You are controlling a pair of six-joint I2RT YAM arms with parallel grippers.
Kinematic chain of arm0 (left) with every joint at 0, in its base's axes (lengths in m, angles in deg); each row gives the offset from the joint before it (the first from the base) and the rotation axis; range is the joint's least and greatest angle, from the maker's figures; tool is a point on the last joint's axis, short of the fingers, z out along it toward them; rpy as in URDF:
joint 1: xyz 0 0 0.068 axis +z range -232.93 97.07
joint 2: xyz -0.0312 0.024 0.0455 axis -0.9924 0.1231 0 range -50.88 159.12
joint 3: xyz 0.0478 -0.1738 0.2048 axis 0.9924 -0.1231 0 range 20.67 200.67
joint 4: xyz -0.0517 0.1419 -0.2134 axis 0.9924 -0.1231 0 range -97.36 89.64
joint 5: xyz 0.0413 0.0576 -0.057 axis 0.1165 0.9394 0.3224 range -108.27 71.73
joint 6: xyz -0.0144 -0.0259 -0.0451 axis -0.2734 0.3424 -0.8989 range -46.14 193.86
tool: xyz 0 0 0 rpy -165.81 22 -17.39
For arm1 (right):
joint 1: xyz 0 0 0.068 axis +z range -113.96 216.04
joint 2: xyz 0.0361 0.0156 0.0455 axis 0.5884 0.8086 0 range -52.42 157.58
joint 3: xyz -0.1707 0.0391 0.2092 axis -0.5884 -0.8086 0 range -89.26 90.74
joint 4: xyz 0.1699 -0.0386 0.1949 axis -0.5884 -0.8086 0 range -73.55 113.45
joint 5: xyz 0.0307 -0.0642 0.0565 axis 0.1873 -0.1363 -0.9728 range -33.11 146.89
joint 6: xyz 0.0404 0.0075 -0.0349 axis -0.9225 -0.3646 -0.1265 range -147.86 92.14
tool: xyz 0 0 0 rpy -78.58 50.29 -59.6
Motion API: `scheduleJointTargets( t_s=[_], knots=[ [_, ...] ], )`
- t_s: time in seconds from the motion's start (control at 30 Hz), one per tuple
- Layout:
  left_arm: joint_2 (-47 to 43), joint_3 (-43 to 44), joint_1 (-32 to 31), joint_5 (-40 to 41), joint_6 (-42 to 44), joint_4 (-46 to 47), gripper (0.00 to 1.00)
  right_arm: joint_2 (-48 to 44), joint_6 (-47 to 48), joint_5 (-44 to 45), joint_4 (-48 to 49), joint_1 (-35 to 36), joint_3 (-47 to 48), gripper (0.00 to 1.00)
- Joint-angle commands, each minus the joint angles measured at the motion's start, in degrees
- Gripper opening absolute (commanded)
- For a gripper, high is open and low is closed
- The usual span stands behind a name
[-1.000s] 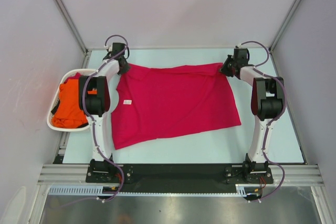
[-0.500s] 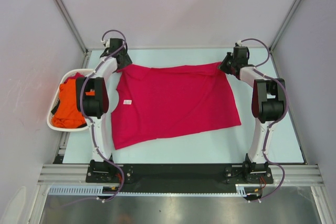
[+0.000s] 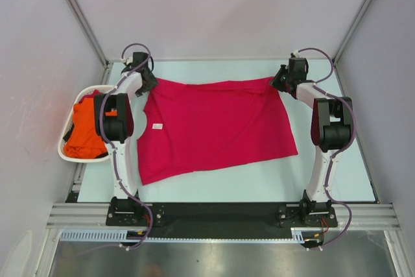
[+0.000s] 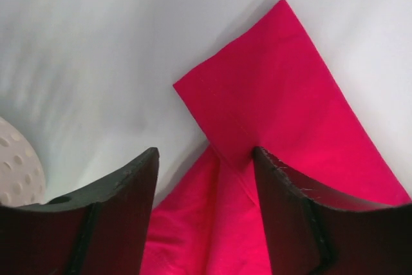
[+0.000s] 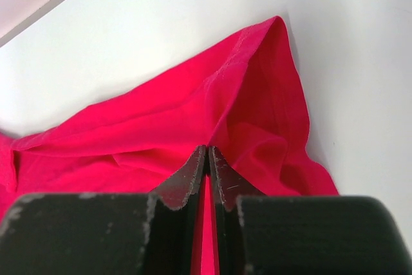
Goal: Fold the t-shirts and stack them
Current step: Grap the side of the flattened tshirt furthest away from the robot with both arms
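The pale green surface takes up most of the overhead shot, and the crimson t-shirt is the big thing on it. It's spread out mostly flat across the middle. Its far edge runs from near the far-left corner across toward the far-right corner, and its near-left corner reaches toward the near edge. It sits a bit skewed, and there are some wrinkles along the far edge.

The white basket sits at the left edge of the surface, beside the left arm. The orange t-shirt is bunched up inside it, not folded at all.

The right claw is near the far-right corner and it's clenched on the crimson shirt's far-right corner. You can see red cloth pinched between the two fingers, and the fabric ruffles up around the grip.

The left claw is over at the far-left corner with its jaws apart, so it's released and holding nothing. A doubled-over flap of the crimson shirt lies on the surface in the gap and runs under the right-hand finger. I honestly can't tell whether that finger touches the cloth.

Smallest bit: there's a little white tag on the left part of the crimson shirt.
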Motion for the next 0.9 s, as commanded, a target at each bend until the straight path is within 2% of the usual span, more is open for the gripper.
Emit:
scheduleJointTargets(
  t_s=[0.0,0.03,0.07,0.13,0.17,0.37,0.63,0.87],
  knots=[
    [0.4,3.0,0.6,0.3,-2.2,-0.1,0.63,-3.1,0.8,-0.3,2.4,-0.2,-0.5,0.10],
    [0.6,3.5,0.6,0.3,-2.3,0.0,0.58,-3.2,0.8,-0.3,2.4,-0.1,-0.5,0.10],
    [1.2,4.0,0.6,0.4,-2.4,0.0,0.36,-3.2,0.8,-0.4,2.4,-0.2,-0.5,0.10],
    [1.9,5.6,0.6,0.4,-2.8,-0.4,0.18,-3.2,0.8,-0.4,2.5,-0.2,-0.5,0.10],
    [2.3,6.1,0.6,0.4,-2.9,-0.5,0.02,-3.3,0.8,-0.4,2.5,-0.1,-0.6,0.10],
    [0.4,4.4,0.6,0.6,-3.7,0.2,0.00,-3.7,0.8,-0.4,2.6,-0.1,-1.0,0.10],
    [-8.2,-4.0,0.6,0.3,-2.5,8.0,0.00,-4.8,0.6,-0.4,4.0,0.0,-2.2,0.10],
    [-13.7,-6.3,0.6,-1.3,-1.8,10.4,0.00,-6.9,0.8,0.0,5.3,-0.2,-4.0,0.10]
  ],
)
